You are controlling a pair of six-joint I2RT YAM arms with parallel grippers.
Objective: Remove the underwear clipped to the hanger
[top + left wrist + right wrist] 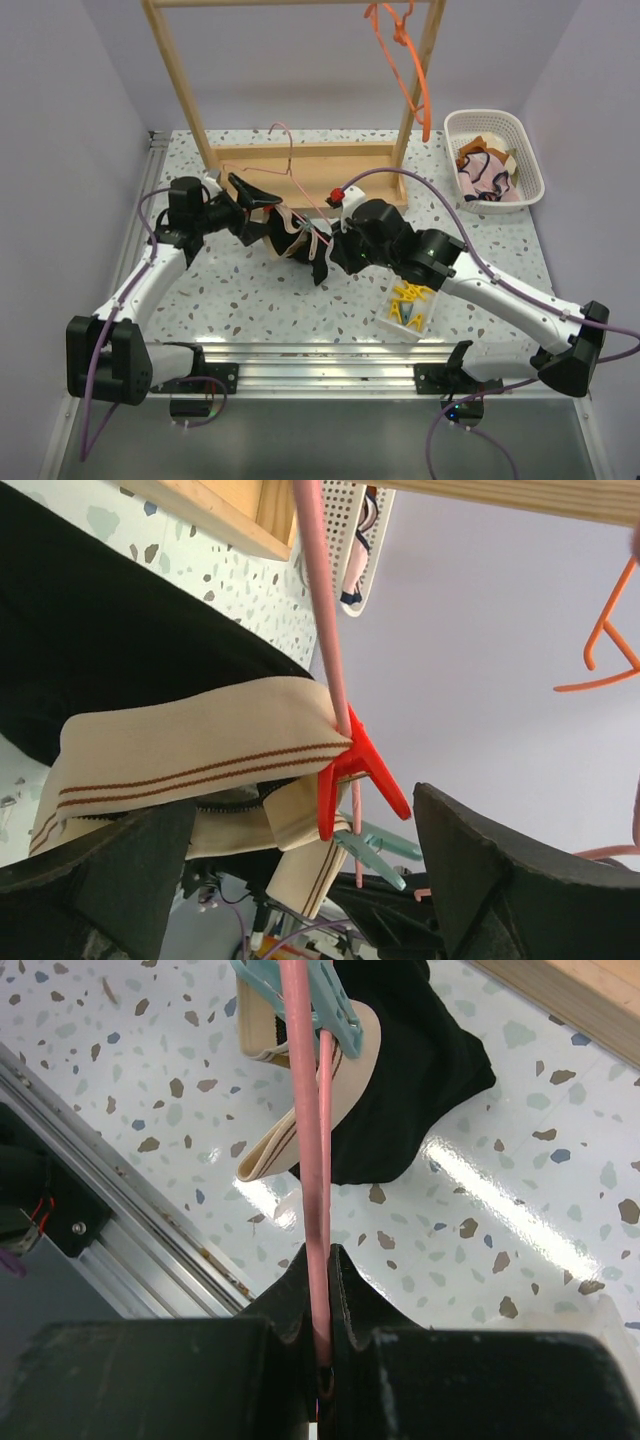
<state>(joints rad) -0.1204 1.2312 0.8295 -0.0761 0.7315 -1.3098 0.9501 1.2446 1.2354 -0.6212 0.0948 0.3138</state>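
Underwear (200,750) on pink hanger (322,580), near rack base (340,160)

Found bare table (250,300) in front of the black-and-beige underwear (298,245), free down to the near rail (320,355). Met the wooden rack (300,160) close behind, barring passage there. Had the clip tray (390,322) crowding the right front. Showed a spread left gripper (300,880), its gap partly filled by beige band, red clip (355,770) and pink hanger (325,630). Left no gap at the right gripper (322,1360), pinched on the hanger bar.
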